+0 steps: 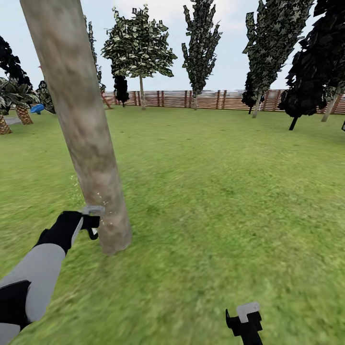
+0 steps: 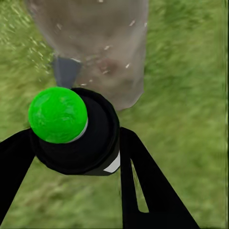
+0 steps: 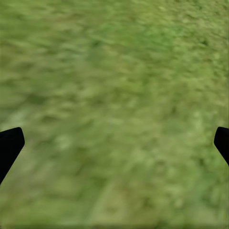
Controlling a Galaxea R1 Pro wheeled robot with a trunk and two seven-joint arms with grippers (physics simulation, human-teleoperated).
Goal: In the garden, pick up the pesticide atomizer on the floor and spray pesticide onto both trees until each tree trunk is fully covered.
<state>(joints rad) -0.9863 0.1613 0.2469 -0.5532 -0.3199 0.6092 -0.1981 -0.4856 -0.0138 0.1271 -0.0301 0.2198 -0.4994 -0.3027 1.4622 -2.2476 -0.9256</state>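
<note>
Head view: left gripper just beside the tree trunk base, white pesticide specks between them. Left wrist view: fingers clamp the pesticide atomizer, green-topped, nozzle trunkward; drifting closer risks collision. Right wrist view: right gripper spread, empty, over grass; nothing obstructs

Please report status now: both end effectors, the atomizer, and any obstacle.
Left end effector shut on atomizer, at tree trunk; white specks there. Right end effector open over grass. Obstacle: the trunk, beside the left.
</note>
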